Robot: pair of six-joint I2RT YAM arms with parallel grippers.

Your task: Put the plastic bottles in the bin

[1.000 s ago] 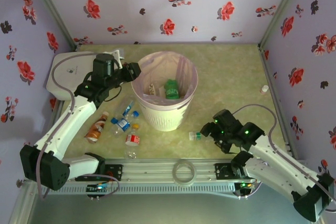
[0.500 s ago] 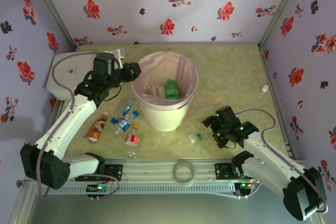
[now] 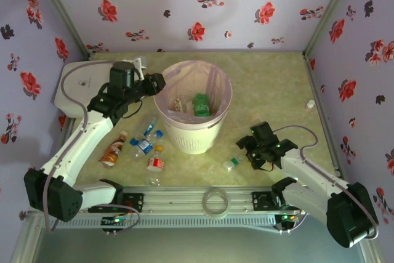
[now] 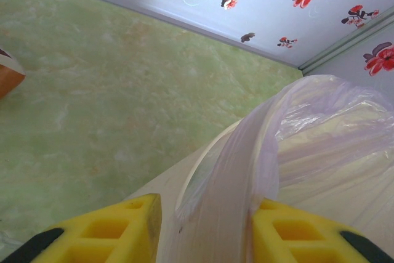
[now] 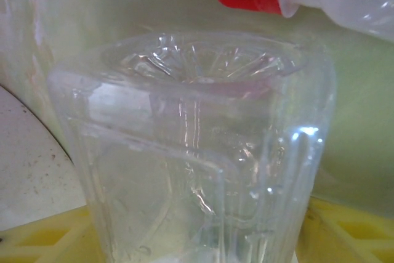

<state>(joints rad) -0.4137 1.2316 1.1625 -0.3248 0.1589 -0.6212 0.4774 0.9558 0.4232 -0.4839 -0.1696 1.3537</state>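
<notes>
The liner (image 4: 228, 183) is pinched at the bin's (image 3: 194, 140) 10 o'clock rim by the left end effector (image 4: 206, 226), while a clear bottle (image 3: 233, 164) at the bin's 4 o'clock is straddled by the right end effector (image 3: 245, 155), grip undeterminable.

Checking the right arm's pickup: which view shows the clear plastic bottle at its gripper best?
Right wrist: the clear plastic bottle sits close up between the yellow fingers, ribs visible. Top external shows it small, by the right gripper.

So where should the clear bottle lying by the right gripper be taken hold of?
Grip the ribbed body next to the base, coming in low from the right. The clear bottle lies on its side, base toward the right gripper, whose fingers flank it.
</notes>
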